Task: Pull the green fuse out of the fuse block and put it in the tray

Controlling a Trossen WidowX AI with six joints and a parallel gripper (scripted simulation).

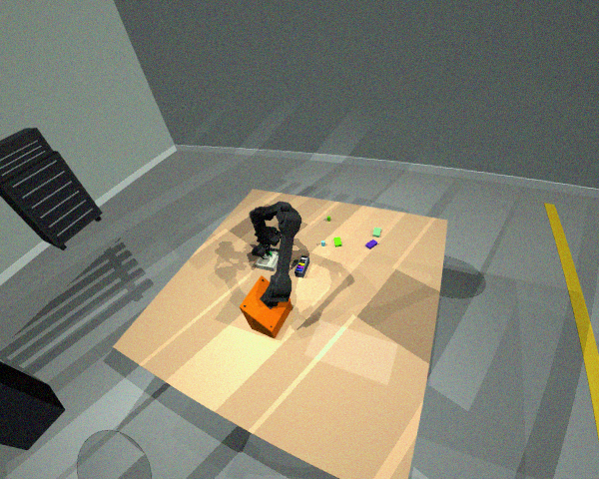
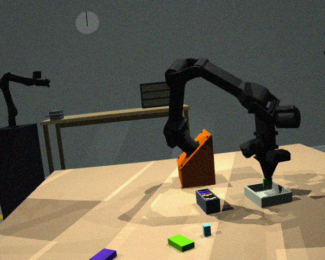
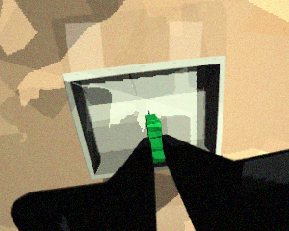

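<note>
Well left of the action stands the fuse block, its remaining fuses untouched; to its right the gripper, clamped on the green fuse, hangs directly over the tray, the fuse's long axis vertical, its lower end dipping below the rim, so release looks near

You see a matt black gripper clamping a small bright green fuse that looks like smooth plastic. Under it, the pale grey square tray has flat, dull walls. The tan table top reads as smooth, matt wood, without gloss.
</note>
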